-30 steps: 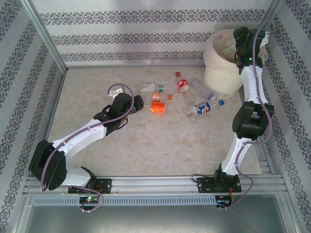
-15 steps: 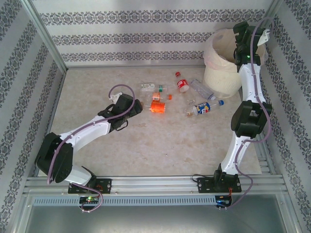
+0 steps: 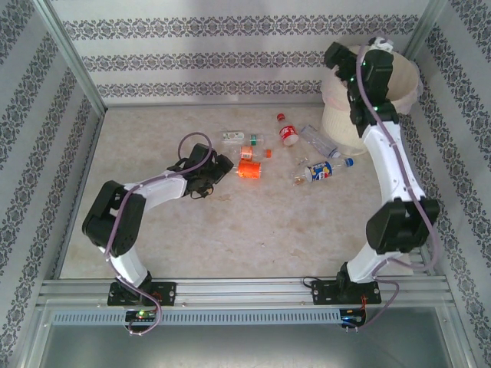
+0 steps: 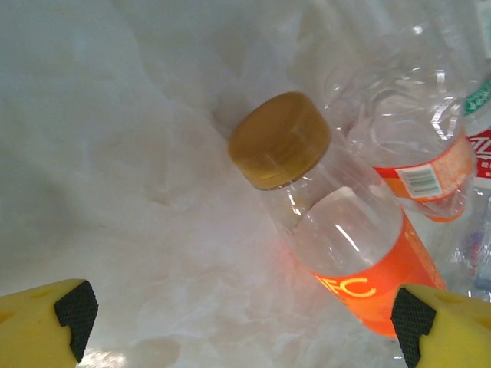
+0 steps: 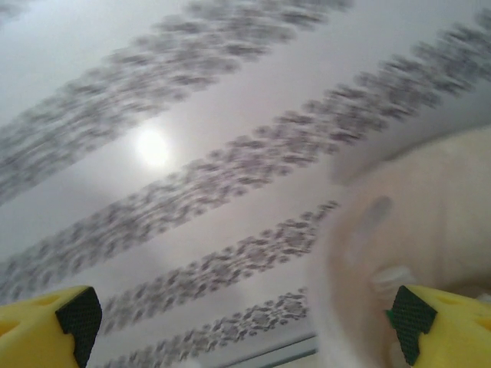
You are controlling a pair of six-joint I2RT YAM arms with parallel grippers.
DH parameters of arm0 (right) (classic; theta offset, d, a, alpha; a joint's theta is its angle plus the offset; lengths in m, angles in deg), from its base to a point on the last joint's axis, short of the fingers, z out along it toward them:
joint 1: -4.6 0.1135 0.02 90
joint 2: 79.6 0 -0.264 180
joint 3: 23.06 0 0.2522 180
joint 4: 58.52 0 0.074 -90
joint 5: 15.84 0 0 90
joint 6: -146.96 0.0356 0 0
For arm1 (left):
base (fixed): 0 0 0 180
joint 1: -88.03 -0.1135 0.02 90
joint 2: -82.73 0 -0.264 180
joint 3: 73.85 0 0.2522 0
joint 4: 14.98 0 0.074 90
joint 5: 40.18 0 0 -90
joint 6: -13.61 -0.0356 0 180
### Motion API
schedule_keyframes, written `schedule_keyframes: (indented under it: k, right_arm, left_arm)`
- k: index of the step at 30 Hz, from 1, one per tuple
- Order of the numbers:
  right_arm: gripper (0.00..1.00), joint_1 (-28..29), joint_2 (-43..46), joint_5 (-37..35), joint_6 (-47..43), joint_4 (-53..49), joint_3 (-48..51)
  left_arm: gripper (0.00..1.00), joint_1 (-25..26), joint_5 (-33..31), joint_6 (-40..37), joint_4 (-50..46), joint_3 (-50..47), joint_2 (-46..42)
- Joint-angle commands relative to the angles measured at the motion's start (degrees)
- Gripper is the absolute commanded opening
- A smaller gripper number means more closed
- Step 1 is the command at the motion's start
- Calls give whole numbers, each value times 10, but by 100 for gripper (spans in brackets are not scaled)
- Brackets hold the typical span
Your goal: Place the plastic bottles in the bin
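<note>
Hovering wide open and empty, the left gripper [image 4: 238,316] frames an orange-labelled bottle [image 4: 345,245] at its three o'clock. Other plastic bottles [image 3: 322,170] lie scattered beyond; at one o'clock the right gripper [image 3: 335,56], also spread wide and empty, hangs at the bin [image 3: 349,119].

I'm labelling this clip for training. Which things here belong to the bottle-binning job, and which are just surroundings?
Job:
orange-label bottle, red-label bottle, blue-label bottle, clear bottle, white-label bottle, bin, left claw, right claw.

Surroundings:
patterned walls, metal rail.
</note>
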Motion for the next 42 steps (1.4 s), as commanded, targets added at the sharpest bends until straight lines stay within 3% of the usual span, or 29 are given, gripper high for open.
schedule_keyframes:
  k: [1, 4, 6, 8, 12, 16, 26, 35, 42]
  right_arm:
    - [98, 31, 35, 117, -168, 33, 65]
    - [97, 89, 43, 185, -325, -37, 96]
    - [98, 129, 39, 165, -407, -67, 118]
    - [98, 157, 28, 147, -455, -76, 141]
    - [98, 187, -5, 196, -543, -143, 151]
    - [98, 225, -58, 175, -640, -217, 135]
    - [96, 287, -223, 112, -746, -408, -4]
    - [85, 311, -312, 40, -766, -409, -64]
    - [83, 320, -340, 46, -788, -422, -77]
  left_arm:
    - [99, -10, 54, 92, 64, 24, 34]
    - [99, -10, 60, 100, 79, 36, 54]
    - [100, -10, 56, 93, 67, 44, 55]
    - [100, -12, 47, 83, 56, 44, 48]
    - [100, -16, 12, 68, 31, 23, 14]
    - [100, -30, -10, 59, 16, -1, -18]
    - [100, -51, -41, 43, -9, -31, -61]
    - [100, -69, -71, 25, -30, -62, -106]
    - [100, -76, -81, 16, -42, -68, -117]
